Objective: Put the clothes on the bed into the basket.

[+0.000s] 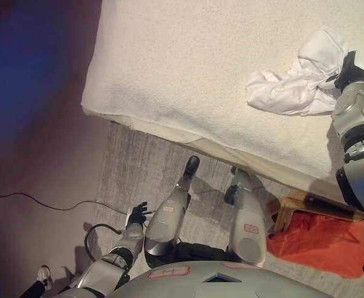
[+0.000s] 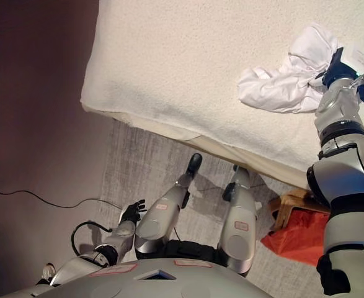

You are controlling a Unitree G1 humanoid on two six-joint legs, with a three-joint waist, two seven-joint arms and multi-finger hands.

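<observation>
The right hand [image 2: 335,67] rests on the white garment [image 1: 296,77], which lies crumpled on the bed [image 1: 188,68] just beside and beneath it; I cannot tell whether its fingers have closed on the cloth. The step looks like the grasp. Next, the garment must be lifted and carried down to the wooden basket [image 1: 293,208], holding red cloth [image 1: 321,242], below the hand. The left hand [image 1: 136,215] hangs low, fingers loosely spread. No writing is readable.

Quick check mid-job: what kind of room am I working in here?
Most likely a bedroom: a wide bed with a cream textured cover, a crumpled white garment lying on it, and a wooden basket holding orange cloth on the grey carpeted floor beside it.
</observation>
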